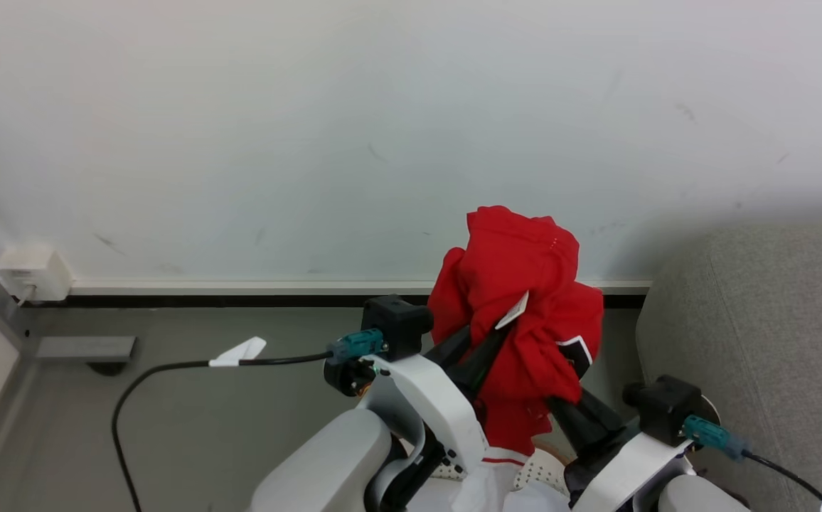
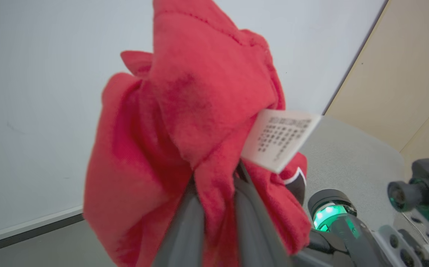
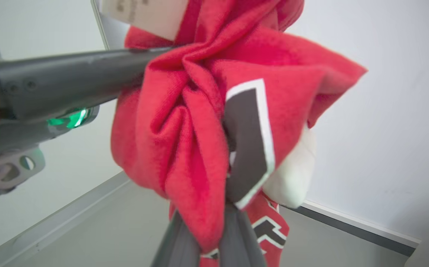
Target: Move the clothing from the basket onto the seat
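1. Nearest, at the bottom edge of the head view, a sliver of the basket (image 1: pixel 543 469) is seen between the two pale forearms. It is cream plastic pierced with small holes.
2. The left fingers (image 1: pixel 482 364) are closed narrowly on a fold of the clothing (image 1: pixel 518 284). In the left wrist view, red fabric is seen pinched between them.
3. The right fingers (image 1: pixel 580 419) are clamped tight on the lower right part of the same bundle, just below a black patch edged in white (image 1: pixel 576 352). In the right wrist view, cloth is seen squeezed between them.
4. The clothing, a bunched red jersey, is held in the air by both sets of fingers, above the basket. Its lower end hangs down toward the basket, and whether the two touch cannot be told.
5. A small white label (image 1: pixel 513 311) sticks out of the folds beside the left fingertips.
6. The seat (image 1: pixel 752 341), of grey woven fabric, is noted to the right, near the clothing but apart from it.
7. On the grey floor (image 1: pixel 240 434), a black cable (image 1: pixel 162 368) with a white tag (image 1: pixel 239 352) runs out to the left.
8. Farthest back is a white wall (image 1: pixel 382 128) with a pale skirting (image 1: pixel 276 287) — a white socket box (image 1: pixel 34 274) is fixed at its left end.
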